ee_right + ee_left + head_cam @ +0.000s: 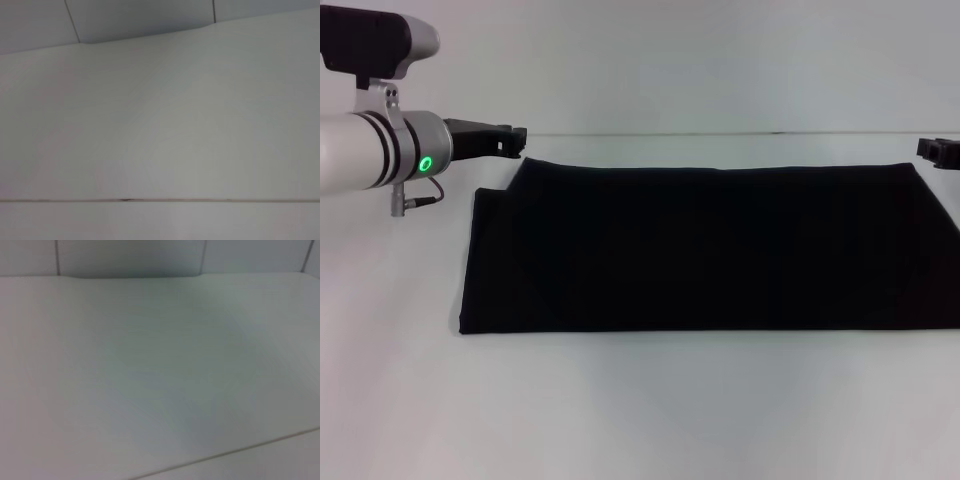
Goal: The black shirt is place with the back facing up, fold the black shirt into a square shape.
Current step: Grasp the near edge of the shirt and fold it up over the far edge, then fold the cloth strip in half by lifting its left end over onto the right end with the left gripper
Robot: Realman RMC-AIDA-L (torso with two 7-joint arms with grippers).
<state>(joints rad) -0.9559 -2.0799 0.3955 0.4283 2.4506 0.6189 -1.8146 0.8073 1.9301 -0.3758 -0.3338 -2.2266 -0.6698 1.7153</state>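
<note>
The black shirt lies flat on the white table in the head view, folded into a wide rectangle that runs off the right edge. No lettering shows on it. My left gripper hangs just beyond the shirt's far left corner, above the table. Only a black tip of my right gripper shows at the right edge, near the shirt's far right corner. Both wrist views show bare white table and no shirt.
The table's far edge meets a pale wall behind the shirt. White table surface stretches in front of the shirt and to its left. A seam line crosses the table in the right wrist view.
</note>
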